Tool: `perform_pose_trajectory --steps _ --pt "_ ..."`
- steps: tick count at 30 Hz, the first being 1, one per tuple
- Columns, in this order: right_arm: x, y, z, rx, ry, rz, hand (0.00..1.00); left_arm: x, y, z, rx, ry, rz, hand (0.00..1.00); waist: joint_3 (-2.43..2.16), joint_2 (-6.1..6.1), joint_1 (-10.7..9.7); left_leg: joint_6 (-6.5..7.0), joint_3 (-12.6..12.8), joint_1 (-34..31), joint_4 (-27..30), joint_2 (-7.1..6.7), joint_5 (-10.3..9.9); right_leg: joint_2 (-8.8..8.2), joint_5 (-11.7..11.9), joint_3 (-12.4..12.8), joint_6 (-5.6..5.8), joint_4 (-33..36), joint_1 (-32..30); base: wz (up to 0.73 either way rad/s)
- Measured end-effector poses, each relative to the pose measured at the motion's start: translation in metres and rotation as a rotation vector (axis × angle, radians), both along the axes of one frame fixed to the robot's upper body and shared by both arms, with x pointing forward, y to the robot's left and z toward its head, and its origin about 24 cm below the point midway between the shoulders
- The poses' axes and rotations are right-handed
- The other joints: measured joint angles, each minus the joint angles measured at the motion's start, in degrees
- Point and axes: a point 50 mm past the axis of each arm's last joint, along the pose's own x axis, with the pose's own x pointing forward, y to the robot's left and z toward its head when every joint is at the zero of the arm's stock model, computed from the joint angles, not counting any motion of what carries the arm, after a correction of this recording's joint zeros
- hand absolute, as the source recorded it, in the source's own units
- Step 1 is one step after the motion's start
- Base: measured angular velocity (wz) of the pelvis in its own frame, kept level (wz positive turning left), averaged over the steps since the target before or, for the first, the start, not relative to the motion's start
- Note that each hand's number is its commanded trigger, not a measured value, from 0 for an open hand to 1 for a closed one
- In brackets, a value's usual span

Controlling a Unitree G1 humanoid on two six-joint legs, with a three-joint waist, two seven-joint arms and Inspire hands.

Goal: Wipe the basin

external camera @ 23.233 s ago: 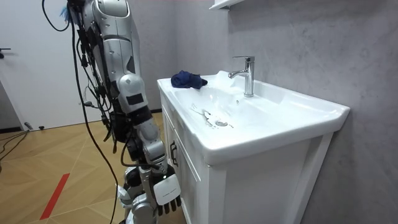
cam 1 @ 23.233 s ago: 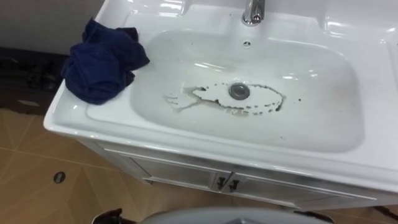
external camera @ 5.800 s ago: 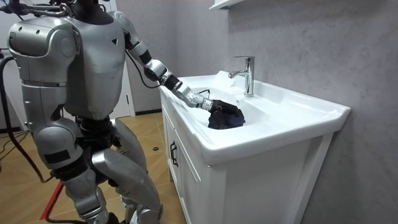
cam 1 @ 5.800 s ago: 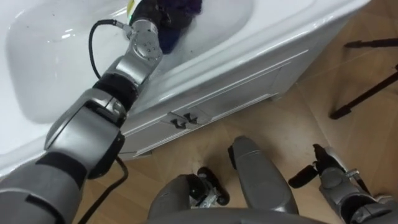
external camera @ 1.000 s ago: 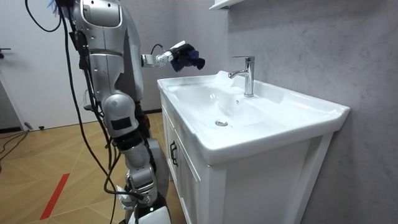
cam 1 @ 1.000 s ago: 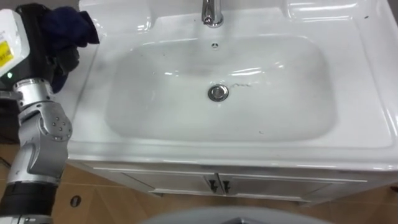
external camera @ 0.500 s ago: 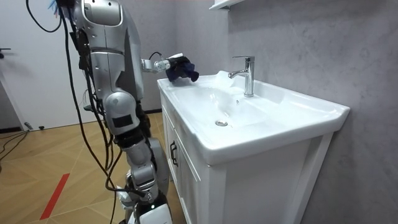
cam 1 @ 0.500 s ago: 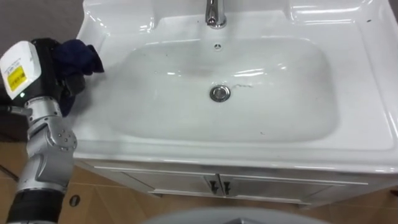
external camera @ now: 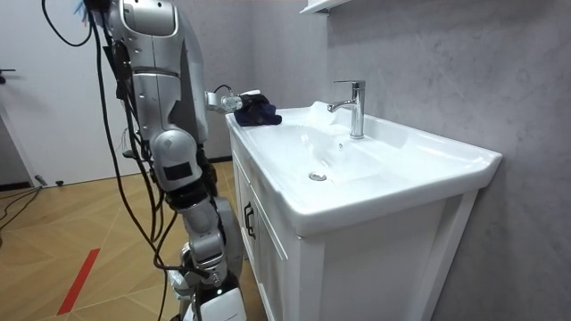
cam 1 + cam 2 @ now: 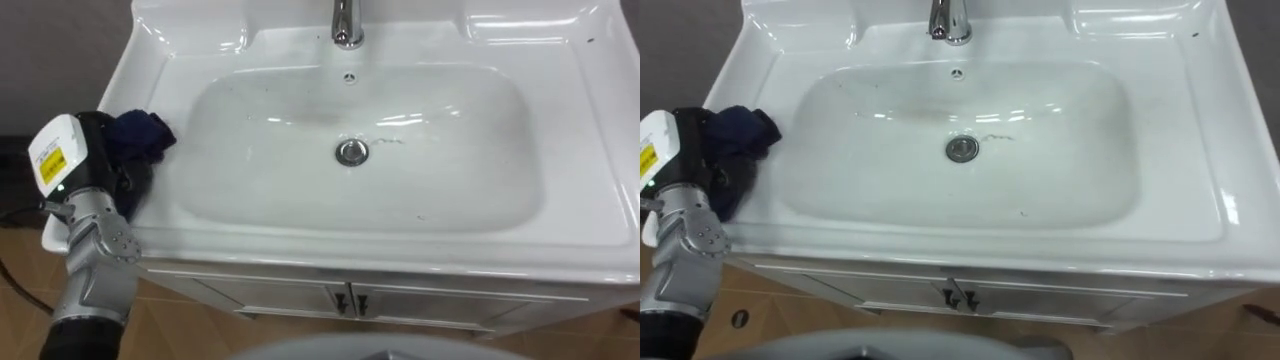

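Note:
The white basin (image 10: 470, 190) lies in front of me, with a round metal drain (image 10: 351, 151) in its middle and a chrome faucet (image 10: 346, 24) at the back. My left hand (image 10: 98, 165) is at the basin's left rim, shut on a crumpled dark blue cloth (image 10: 143, 137) that rests on the rim. The room view has the same cloth (image 9: 257, 113) on the rim's far left corner, with the left hand (image 9: 234, 102) at its left side. My right hand (image 9: 219, 308) hangs low beside the cabinet, cut off by the room view's bottom edge.
A white cabinet with two small dark door handles (image 10: 350, 298) stands under the basin. Thin dark marks (image 10: 392, 140) lie right of the drain. A grey wall (image 9: 446, 62) rises behind the faucet, with a shelf (image 9: 318, 6) above. Wooden floor (image 9: 53, 232) spreads to the room view's left.
Over the last second my left hand came down with the cloth from above the back left corner onto the left rim. Compared with long ago, the large stain ring around the drain is gone.

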Motion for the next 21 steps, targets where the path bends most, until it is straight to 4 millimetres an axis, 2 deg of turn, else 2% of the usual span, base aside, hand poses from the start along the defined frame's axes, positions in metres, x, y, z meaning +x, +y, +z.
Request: perform_pose_trajectory --steps 1,3,4,5,6,11,21 --pt "0.0 0.0001 0.0 0.002 0.004 0.006 0.0 -0.0001 0.0 -0.0001 0.0 0.001 0.001 1.0 0.0 0.0 0.0 0.0 0.0 0.0 0.0 0.0 0.0 0.0 0.0 0.0 0.0 0.0 0.0 0.0" --pt "-0.0002 -0.0001 0.0001 0.003 0.018 0.028 0.0 -0.0004 -0.0007 -0.0009 -0.004 0.004 0.002 0.82 -0.01 -0.06 0.0 0.0 0.0 0.0 0.0 0.0 0.0 0.0 0.0 0.0 0.0 0.1 0.0 0.0" --pt "0.0 0.0 0.0001 0.004 0.019 0.03 0.0 -0.0004 -0.0009 -0.0011 -0.006 0.005 0.002 0.51 -0.02 -0.09 0.0 0.0 0.0 0.0 0.0 -0.01 0.0 0.0 0.0 0.0 0.0 0.1 0.0 0.0" --pt "0.0007 0.0003 0.0 0.011 0.019 0.031 0.0 -0.0006 -0.001 -0.0017 -0.008 0.008 0.002 0.05 -0.05 -0.18 0.0 0.0 0.1 0.0 0.0 0.0 0.0 0.01 0.0 0.0 0.0 0.2 0.0 0.0" --pt "0.0009 0.0005 0.0 0.013 0.019 0.031 0.0 -0.0008 -0.001 -0.0021 -0.009 0.01 0.003 0.0 -0.07 -0.22 0.0 0.0 0.3 0.0 0.0 0.0 0.0 0.01 0.0 0.1 0.0 0.2 0.0 -0.03" --pt "-0.0001 0.0013 -0.0003 0.03 0.023 0.031 0.0 -0.0011 -0.0011 -0.0039 -0.019 0.028 -0.003 0.0 -0.38 -0.63 0.0 0.0 0.4 0.3 -0.4 0.0 0.0 0.03 0.0 0.1 0.01 0.1 0.1 0.0" --pt "-0.0039 0.0014 -0.0003 0.031 0.032 0.028 0.0 -0.0002 -0.0032 -0.0026 -0.012 0.024 -0.004 0.0 -0.28 -0.56 -0.5 -0.02 0.3 0.4 -0.9 -0.01 0.0 0.02 0.2 0.0 0.19 -0.2 0.2 0.01"
